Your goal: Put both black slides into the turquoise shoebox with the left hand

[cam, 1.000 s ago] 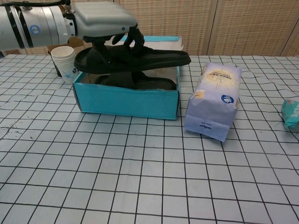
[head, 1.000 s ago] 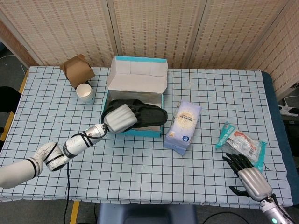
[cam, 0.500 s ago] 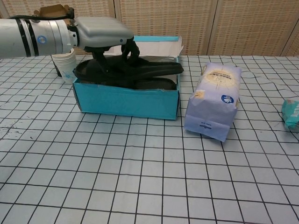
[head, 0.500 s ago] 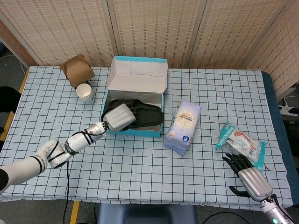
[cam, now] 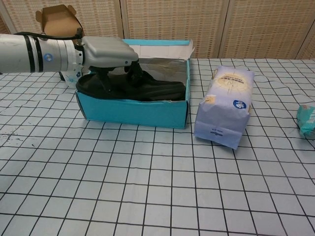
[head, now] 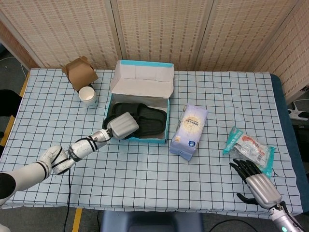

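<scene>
The turquoise shoebox (head: 165, 126) (cam: 133, 109) stands open near the table's middle, lid tilted up at the back. Both black slides lie in it: one (head: 152, 119) flat at the back, the other (head: 116, 113) (cam: 152, 90) at the front with its toe end over the box's left rim. My left hand (head: 123, 125) (cam: 104, 49) grips that front slide by its strap, fingers hooked under the band. My right hand (head: 256, 180) rests at the table's front right, fingers apart, holding nothing.
A white and lilac bag (head: 189, 130) (cam: 225, 106) stands just right of the box. A paper cup (head: 89, 96) and a brown carton (head: 79, 72) (cam: 56, 18) sit at the back left. A turquoise snack packet (head: 249, 149) lies by my right hand.
My left hand has lowered the slide from above the box down into it, beside the other slide. The right hand has not moved.
</scene>
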`<act>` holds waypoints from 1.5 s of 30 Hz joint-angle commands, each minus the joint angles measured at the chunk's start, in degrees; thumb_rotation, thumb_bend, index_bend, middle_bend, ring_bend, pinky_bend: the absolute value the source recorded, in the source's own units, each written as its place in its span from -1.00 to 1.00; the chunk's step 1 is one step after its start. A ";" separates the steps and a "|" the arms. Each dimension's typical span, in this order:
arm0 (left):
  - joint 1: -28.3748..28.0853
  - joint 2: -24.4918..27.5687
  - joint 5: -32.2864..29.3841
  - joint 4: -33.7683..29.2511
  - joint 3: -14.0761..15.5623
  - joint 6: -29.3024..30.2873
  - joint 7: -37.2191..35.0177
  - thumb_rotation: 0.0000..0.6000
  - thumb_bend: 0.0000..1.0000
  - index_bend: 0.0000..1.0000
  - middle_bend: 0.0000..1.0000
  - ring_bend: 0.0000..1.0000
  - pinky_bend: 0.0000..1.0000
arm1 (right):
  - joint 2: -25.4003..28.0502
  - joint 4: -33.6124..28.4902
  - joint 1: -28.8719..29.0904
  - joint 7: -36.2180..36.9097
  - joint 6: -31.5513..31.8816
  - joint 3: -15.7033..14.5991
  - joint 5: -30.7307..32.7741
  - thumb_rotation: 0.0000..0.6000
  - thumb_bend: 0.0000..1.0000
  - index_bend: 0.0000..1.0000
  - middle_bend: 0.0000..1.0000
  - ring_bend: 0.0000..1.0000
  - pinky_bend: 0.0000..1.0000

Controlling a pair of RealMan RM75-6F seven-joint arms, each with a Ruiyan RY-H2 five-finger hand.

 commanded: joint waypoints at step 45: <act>5.34 7.43 -6.64 -10.73 -1.15 5.26 -3.40 1.00 -0.02 -1.00 -1.00 -0.91 -0.56 | 0.96 -0.22 -0.32 2.00 1.84 -0.94 -2.55 1.00 -0.66 -1.00 -1.00 -1.00 -1.00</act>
